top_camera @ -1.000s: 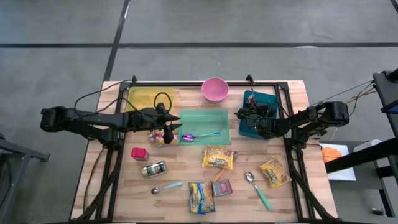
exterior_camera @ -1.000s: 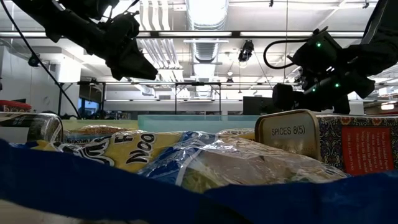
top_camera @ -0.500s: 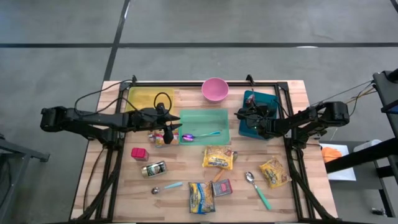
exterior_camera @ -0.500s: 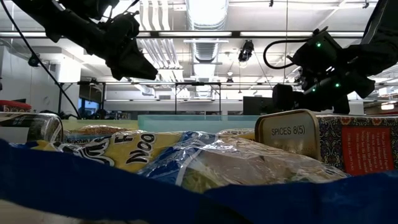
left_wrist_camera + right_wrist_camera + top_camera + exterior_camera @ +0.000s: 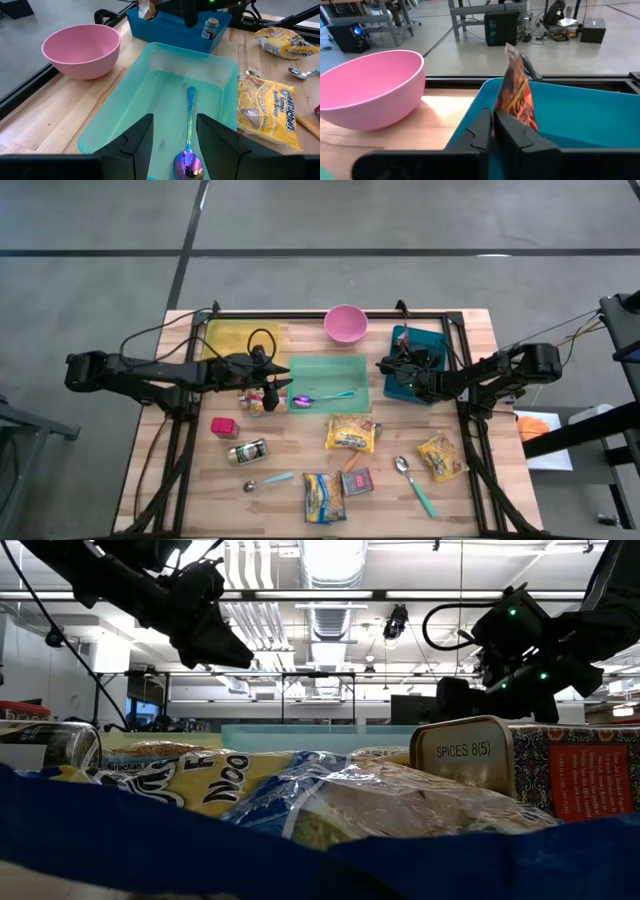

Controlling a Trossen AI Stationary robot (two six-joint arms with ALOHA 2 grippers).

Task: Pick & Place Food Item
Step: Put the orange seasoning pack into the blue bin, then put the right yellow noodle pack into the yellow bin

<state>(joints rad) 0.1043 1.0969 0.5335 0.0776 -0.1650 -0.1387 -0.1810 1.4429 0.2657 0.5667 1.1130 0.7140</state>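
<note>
A snack packet [image 5: 515, 90] is pinched between the closed fingers of the right gripper [image 5: 492, 131] over the blue bin [image 5: 580, 130], release being left, while the left gripper [image 5: 172, 131] is held parted over the teal tray [image 5: 150, 100].

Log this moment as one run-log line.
right gripper: shut on packet over blue bin | left gripper: open over green bin, empty

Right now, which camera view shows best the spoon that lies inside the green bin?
The left wrist view shows it best: the spoon lies along the floor of the green bin, iridescent bowl nearest the left gripper. The high view shows it only small. The low view and the right wrist view do not show it.
</note>
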